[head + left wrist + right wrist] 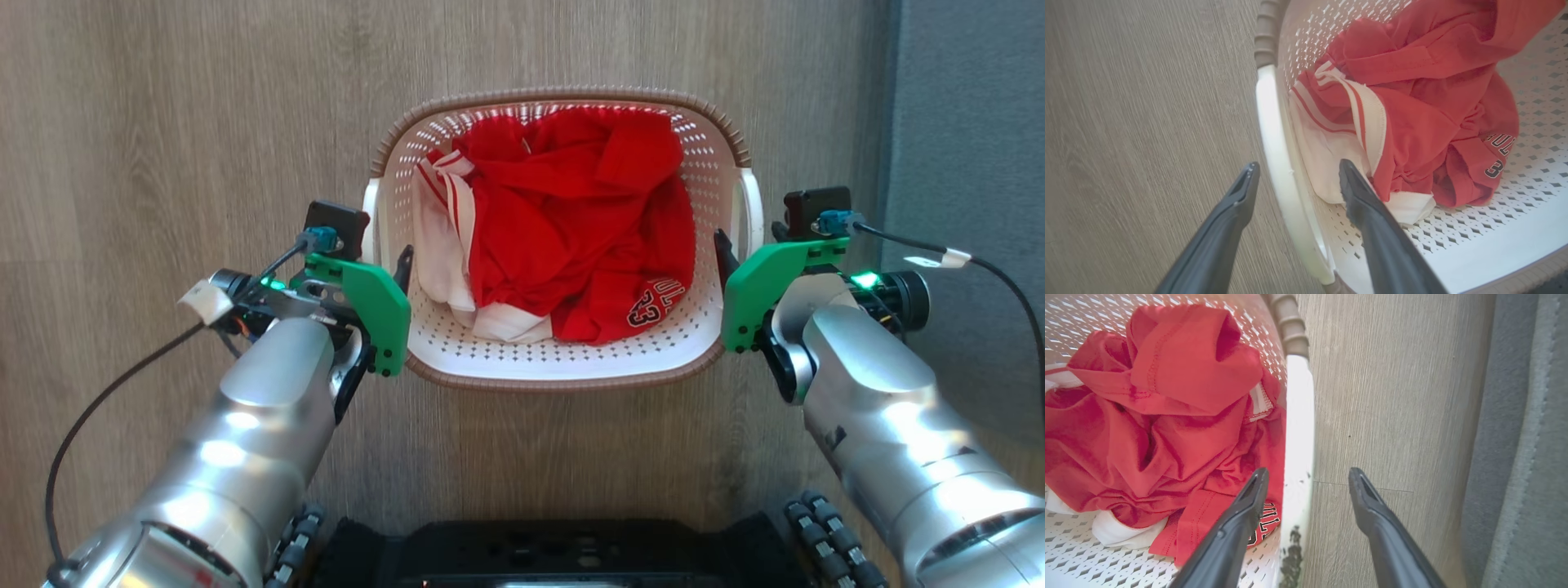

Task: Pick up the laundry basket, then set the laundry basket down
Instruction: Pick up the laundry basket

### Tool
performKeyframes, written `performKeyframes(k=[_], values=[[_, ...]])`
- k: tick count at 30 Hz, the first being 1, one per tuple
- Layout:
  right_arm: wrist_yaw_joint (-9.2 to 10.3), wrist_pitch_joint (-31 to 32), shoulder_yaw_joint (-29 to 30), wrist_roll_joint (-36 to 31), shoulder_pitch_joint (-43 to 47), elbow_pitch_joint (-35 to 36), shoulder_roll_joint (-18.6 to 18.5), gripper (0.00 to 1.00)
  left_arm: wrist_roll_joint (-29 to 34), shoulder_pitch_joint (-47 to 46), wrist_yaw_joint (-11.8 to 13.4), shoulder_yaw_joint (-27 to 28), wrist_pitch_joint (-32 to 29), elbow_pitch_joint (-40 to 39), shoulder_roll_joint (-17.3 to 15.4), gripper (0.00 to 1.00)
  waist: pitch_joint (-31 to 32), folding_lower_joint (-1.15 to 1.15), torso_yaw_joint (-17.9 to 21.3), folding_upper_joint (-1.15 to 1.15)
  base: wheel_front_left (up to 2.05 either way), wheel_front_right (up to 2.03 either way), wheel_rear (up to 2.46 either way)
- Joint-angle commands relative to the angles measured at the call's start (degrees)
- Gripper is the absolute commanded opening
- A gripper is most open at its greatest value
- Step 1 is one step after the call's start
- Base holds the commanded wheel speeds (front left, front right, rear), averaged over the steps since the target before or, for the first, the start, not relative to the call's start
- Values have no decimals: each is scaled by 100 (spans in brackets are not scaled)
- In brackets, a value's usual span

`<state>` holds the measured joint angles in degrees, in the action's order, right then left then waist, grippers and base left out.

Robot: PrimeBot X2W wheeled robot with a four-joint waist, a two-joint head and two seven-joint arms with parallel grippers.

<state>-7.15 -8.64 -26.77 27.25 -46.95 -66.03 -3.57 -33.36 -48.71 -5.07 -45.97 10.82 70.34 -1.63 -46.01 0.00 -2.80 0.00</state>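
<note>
The laundry basket (pixel 571 359) sits on the wood-look floor, cream-white with perforated walls and a brown rim, holding red and white clothes (pixel 571 220). My left gripper (pixel 385 255) is open at its left white handle (pixel 1274 130), one finger outside and one inside the wall. In the left wrist view the left gripper (pixel 1299 165) straddles that handle without pinching it. My right gripper (pixel 744 241) is open at the right handle (pixel 1298 416). The right wrist view shows the right gripper (pixel 1308 471) with one finger over the clothes (pixel 1167 396) and one over the floor.
A piece of grey fabric-covered furniture (pixel 971 122) runs along the right side, close to my right arm, and appears again in the right wrist view. My black base (pixel 555 555) lies just below the basket. Bare floor (pixel 163 122) spreads to the left.
</note>
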Motion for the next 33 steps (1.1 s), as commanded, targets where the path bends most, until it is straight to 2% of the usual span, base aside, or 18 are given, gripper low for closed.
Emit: performKeyframes(k=[1,9,33], values=[[-34,35,-116,65,69,-20,69,100,-77,-13,35,16,-77,16,-125,100,-69,0,-31,0,0,0,0],[-34,52,-188,133,-194,-213,69,100,-357,-269,31,-377,-401,-81,-125,100,-321,0,-120,0,0,0,0],[-34,141,-349,337,-492,-564,69,100,-1105,-554,57,-1355,-726,-222,-125,100,-642,0,-318,0,0,0,0]])
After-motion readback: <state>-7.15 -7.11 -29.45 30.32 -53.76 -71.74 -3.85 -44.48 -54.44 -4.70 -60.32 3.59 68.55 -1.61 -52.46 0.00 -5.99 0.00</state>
